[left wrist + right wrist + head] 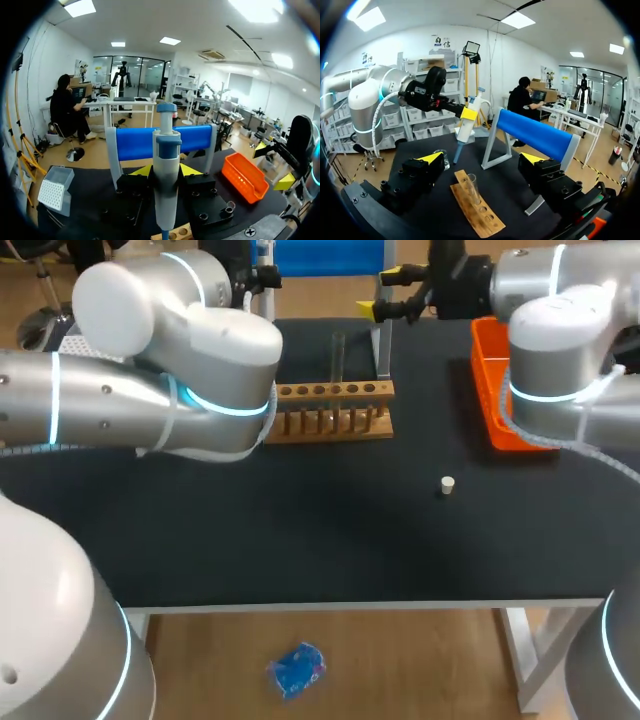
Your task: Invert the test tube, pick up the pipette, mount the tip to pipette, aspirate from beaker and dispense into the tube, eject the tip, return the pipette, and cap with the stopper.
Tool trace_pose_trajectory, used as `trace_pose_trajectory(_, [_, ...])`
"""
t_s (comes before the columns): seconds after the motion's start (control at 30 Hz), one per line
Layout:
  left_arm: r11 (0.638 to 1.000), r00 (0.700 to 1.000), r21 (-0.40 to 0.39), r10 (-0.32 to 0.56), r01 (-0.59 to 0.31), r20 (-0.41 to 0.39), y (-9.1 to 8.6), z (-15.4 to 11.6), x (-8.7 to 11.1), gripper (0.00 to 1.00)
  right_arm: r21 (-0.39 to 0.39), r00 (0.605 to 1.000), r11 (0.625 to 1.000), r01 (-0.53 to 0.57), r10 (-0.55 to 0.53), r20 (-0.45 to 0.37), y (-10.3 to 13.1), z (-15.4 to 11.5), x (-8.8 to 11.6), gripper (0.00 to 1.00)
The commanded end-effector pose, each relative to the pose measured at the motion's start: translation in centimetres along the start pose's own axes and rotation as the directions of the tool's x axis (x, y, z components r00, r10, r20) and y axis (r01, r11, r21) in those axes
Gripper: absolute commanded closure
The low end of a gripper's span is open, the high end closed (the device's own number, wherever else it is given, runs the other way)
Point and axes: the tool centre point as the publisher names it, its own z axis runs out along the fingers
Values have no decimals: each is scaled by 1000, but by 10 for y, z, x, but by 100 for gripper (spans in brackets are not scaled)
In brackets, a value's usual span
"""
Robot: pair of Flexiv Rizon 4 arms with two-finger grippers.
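Note:
My left gripper is shut on the white and blue pipette, held upright above the wooden rack. From the right wrist view the pipette hangs over the table beside the glass beaker. A clear test tube stands upright in the rack. My right gripper is open and empty at the far edge, behind the rack; in its own view the right gripper faces the tube. The white stopper lies on the black table.
An orange bin sits at the right, under my right arm. The blue pipette stand stands at the far edge behind the rack. A tip box sits at the table's far left.

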Motion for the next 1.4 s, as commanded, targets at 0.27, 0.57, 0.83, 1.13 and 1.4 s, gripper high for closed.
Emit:
trace_pose_trajectory(0.27, [995,998,-99,20,-14,58,-11,37,-15,100,39,999,998,-44,44,9,-1,47,-26,0])
trace_pose_trajectory(0.57, [992,993,-126,36,-22,109,-15,54,-32,100,43,999,998,-45,45,-8,1,56,-31,0])
trace_pose_trajectory(0.83, [991,990,-129,42,-24,138,-21,63,-40,100,43,999,998,-45,45,-8,1,56,-31,0])
trace_pose_trajectory(1.13, [990,983,-140,46,-21,177,-21,70,-48,100,43,999,998,-45,45,-8,1,56,-31,0])
trace_pose_trajectory(1.4, [990,981,-142,50,-23,189,-23,76,-52,100,43,999,998,-45,45,-8,1,56,-31,0])
